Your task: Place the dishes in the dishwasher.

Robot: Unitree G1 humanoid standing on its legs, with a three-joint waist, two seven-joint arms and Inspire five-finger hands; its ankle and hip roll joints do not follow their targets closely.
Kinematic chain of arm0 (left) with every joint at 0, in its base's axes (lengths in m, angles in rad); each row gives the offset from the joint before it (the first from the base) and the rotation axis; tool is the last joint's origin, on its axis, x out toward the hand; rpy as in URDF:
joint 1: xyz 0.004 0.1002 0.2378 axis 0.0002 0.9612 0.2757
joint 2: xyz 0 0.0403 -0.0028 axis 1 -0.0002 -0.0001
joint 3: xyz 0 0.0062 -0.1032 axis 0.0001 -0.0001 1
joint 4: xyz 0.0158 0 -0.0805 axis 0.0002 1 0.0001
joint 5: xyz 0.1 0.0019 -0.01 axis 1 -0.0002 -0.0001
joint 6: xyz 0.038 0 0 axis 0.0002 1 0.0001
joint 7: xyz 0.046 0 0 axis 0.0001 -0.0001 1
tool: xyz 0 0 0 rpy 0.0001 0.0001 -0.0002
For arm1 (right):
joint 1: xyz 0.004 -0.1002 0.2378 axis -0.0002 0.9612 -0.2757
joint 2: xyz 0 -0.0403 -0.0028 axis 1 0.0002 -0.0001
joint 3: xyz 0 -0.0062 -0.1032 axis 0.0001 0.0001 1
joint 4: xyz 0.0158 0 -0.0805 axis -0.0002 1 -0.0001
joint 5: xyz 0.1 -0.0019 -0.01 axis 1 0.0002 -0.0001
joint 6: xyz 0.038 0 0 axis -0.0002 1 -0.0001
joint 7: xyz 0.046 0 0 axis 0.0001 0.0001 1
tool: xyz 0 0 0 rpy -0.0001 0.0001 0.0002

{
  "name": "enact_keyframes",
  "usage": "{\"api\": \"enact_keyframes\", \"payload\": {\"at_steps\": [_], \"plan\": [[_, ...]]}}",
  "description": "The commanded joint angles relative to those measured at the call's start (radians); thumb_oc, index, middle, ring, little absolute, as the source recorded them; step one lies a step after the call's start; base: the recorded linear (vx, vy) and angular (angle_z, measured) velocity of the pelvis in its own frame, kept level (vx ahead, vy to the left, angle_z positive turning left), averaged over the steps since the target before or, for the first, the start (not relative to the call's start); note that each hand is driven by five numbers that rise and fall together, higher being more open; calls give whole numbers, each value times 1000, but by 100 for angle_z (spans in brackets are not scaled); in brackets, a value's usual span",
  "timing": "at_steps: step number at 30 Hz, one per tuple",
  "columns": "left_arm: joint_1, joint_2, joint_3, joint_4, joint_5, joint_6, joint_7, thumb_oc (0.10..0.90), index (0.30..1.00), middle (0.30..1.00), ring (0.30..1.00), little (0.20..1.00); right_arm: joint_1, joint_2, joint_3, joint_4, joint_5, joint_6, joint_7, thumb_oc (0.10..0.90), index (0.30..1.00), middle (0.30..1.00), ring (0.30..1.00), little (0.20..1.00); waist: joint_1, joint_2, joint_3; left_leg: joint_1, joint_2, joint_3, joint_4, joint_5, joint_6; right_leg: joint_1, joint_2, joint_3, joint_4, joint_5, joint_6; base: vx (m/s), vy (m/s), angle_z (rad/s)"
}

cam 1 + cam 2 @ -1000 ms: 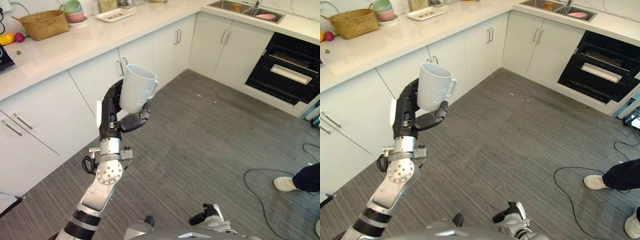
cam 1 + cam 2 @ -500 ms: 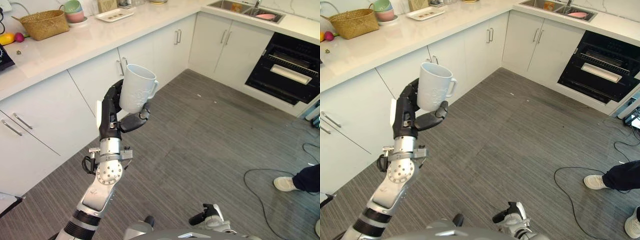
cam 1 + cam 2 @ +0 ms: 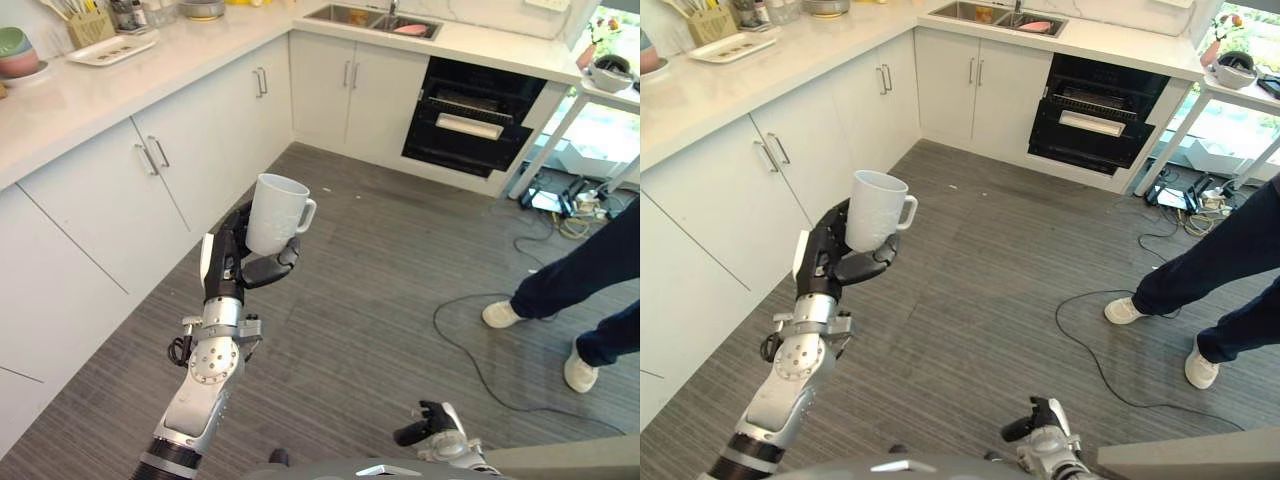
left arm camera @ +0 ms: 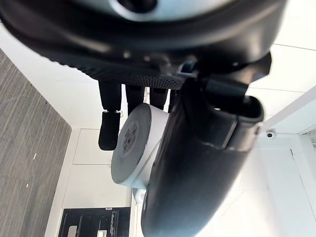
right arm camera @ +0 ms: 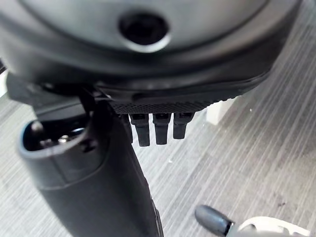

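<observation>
The left hand point(image 3: 237, 262) holds a white mug point(image 3: 274, 214) upright at mid-frame, fingers and thumb curled round its lower half, handle toward 3 o'clock; its inside is partly in view. The open dishwasher point(image 3: 470, 116) stands at 1 o'clock under the counter point(image 3: 80, 90), its racks hard to make out. The right hand point(image 5: 148, 123) hangs over the floor point(image 3: 390, 290), fingers straight. A person's legs point(image 3: 575, 275) at 3 o'clock are cut off.

Upright white mug point(image 3: 275, 213), seemingly empty.
</observation>
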State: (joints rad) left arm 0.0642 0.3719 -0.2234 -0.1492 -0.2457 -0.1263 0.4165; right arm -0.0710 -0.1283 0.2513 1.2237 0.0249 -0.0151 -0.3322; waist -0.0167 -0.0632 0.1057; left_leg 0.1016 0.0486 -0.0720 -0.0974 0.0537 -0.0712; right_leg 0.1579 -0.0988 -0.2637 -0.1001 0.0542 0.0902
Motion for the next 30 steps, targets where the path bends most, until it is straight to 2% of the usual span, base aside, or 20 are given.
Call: {"api": "enact_keyframes", "payload": {"at_steps": [1,5,14,16,17,19,21,22,23,25,28,29,30], "plan": [[-66,29,66,-104,47,-90,10,400,300,300,300,300,12,-58,-2,30,8,-14,-118,800,900,900,900,900,-4,17,1,17,6,140,10,-76,1,-25,37,4,13,-85,8,0,0,0],[-67,33,76,-115,42,-101,13,400,300,300,300,300,38,-63,-19,7,3,-10,-132,800,900,900,900,900,-11,22,4,21,14,144,10,-78,-4,-23,42,8,13,-89,7,27,-19,1],[-93,47,59,-109,-5,-100,-20,400,300,300,300,300,12,-52,39,-2,-37,3,-102,800,900,900,900,900,-25,31,20,34,46,140,27,-71,-22,-22,71,25,20,-109,-20,43,-68,-2],[-93,44,63,-104,-34,-108,-28,400,300,300,300,300,4,-60,48,-11,-46,1,-105,800,900,900,900,900,-23,18,42,-21,48,132,172,-101,-24,-23,69,39,25,-115,-36,22,-129,-4],[-96,39,66,-106,-59,-116,-33,400,300,300,300,300,1,-75,42,-18,-44,-2,-115,800,900,900,900,900,-18,14,60,-69,35,119,280,-95,-29,-20,70,50,28,-117,-47,37,-125,0],[-94,36,71,-114,-76,-124,-32,400,300,300,300,300,3,-90,13,-24,-8,-10,-126,800,900,900,900,900,-2,16,79,-132,5,70,385,-76,-26,-8,71,66,25,-125,-56,86,-52,4],[-97,35,73,-116,-79,-127,-27,400,300,300,300,300,0,-96,1,-14,-3,-5,-131,800,900,900,900,900,20,15,88,-214,-16,67,345,-76,-11,12,58,68,14,-140,-44,256,64,-7],[-99,38,71,-117,-76,-131,-28,400,300,300,300,300,4,-102,3,4,-16,4,-128,800,900,900,900,900,37,25,85,-275,11,84,245,-24,-11,40,49,74,13,-160,-22,324,93,-21],[-99,37,70,-116,-76,-132,-27,400,300,300,300,300,4,-103,2,4,-17,3,-127,800,900,900,900,900,39,23,83,-272,9,86,237,-20,-11,38,47,75,13,-162,-22,340,120,-19],[-106,40,64,-112,-71,-130,-27,400,300,300,300,300,12,-110,-8,14,-15,5,-127,800,900,900,900,900,51,30,82,-332,28,119,165,38,-28,70,40,87,13,-186,-10,290,97,-2],[-118,38,67,-106,-70,-123,-27,400,300,300,300,300,8,-111,1,31,-31,17,-116,800,900,900,900,900,66,43,65,-357,33,128,90,95,-39,114,25,129,13,-215,5,354,152,-13],[-118,37,67,-105,-70,-124,-26,400,300,300,300,300,7,-111,0,31,-31,17,-116,800,900,900,900,900,70,41,66,-351,32,133,84,97,-39,115,23,132,13,-216,5,413,222,-66],[-109,36,67,-102,-71,-119,-33,400,300,300,300,300,10,-100,7,45,-50,29,-104,800,900,900,900,900,71,40,36,-316,28,132,84,91,-20,150,-8,141,17,-224,28,407,241,-80]]}}
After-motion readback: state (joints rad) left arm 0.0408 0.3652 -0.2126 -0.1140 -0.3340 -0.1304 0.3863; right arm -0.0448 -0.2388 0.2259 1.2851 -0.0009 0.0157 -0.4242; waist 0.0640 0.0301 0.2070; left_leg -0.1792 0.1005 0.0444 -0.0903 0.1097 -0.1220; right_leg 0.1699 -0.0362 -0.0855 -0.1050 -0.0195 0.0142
